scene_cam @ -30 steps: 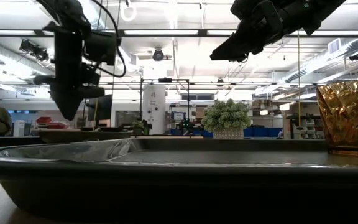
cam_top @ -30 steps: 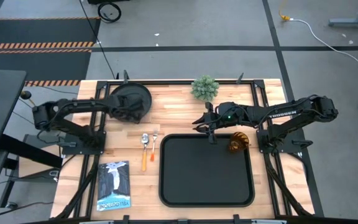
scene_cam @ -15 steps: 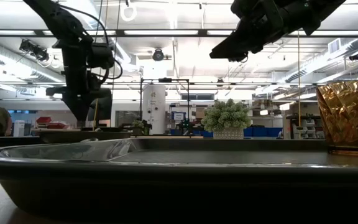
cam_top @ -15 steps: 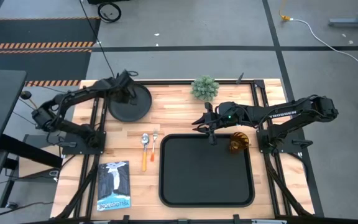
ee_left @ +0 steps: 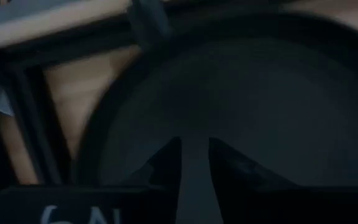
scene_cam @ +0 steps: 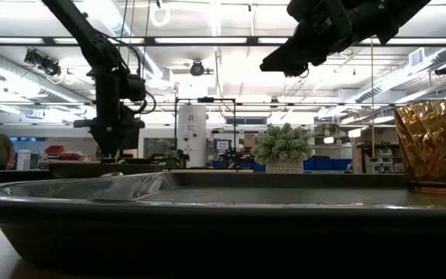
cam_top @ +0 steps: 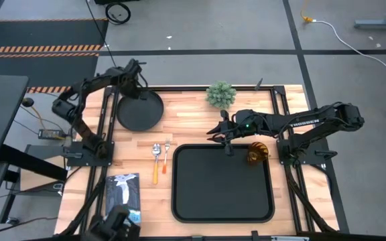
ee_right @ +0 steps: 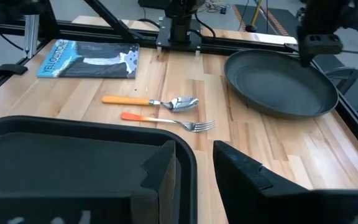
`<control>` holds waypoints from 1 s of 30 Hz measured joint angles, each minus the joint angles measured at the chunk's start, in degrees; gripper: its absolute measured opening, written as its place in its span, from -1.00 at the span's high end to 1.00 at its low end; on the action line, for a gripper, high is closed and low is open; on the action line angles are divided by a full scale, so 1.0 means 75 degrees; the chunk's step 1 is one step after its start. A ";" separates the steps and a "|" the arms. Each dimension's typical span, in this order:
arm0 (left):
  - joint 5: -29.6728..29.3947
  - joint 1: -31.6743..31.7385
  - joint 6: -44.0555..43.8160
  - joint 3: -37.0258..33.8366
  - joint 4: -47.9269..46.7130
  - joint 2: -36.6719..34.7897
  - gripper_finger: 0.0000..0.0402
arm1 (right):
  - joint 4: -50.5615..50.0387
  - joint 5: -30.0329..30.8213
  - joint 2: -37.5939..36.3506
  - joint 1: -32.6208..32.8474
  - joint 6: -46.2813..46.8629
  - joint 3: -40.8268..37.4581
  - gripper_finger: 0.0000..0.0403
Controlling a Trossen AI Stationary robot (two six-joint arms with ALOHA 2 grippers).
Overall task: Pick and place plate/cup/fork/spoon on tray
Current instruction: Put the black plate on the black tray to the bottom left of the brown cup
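Amber glass marks the only finished step: the cup [cam_top: 257,153] stands inside the tray [cam_top: 222,213] at its far right corner, while the rest of the tray is bare. The plate [cam_top: 139,111] still lies on the bench [cam_top: 186,117] at its far left corner, well apart from the tray, and the spoon [cam_top: 156,161] and fork [cam_top: 165,158] lie side by side on the wood just left of the tray, handles toward the near edge. So by my reckoning one item of four is placed and three are left. The left tool [cam_top: 132,75] hangs over the plate's far rim; in the left wrist view its fingers [ee_left: 160,163] stand slightly apart with only a narrow gap, the black plate surface showing between them and nothing clamped. That suggests the plate is the item in hand, though no grip has been made yet. The right tool [cam_top: 224,139] hovers above the tray's far edge, beside the cup, and the right wrist view shows its fingers [ee_right: 160,165] apart and empty. Around the work, a small potted plant [cam_top: 220,94] stands at the far edge of the bench between the arms, and a blue book [cam_top: 122,198] lies at the near left. The cutlery lies between the plate and the tray, so a plate carried low could knock it, and the right arm over the tray's far edge narrows the landing space.
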 joint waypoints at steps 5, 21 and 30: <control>-0.0089 0.0423 0.0232 0.0536 -0.0292 0.0583 0.43 | -0.0003 -0.0003 0.0003 0.0000 0.0144 0.0000 0.43; -0.0608 0.0702 0.0232 0.0931 -0.0520 0.0899 0.19 | 0.0019 0.0051 0.0003 0.0090 0.0370 0.0000 0.43; -0.1210 0.0366 -0.0119 0.0931 -0.0723 0.0899 0.26 | 0.0173 0.0052 0.0006 0.0275 0.0338 0.0000 0.43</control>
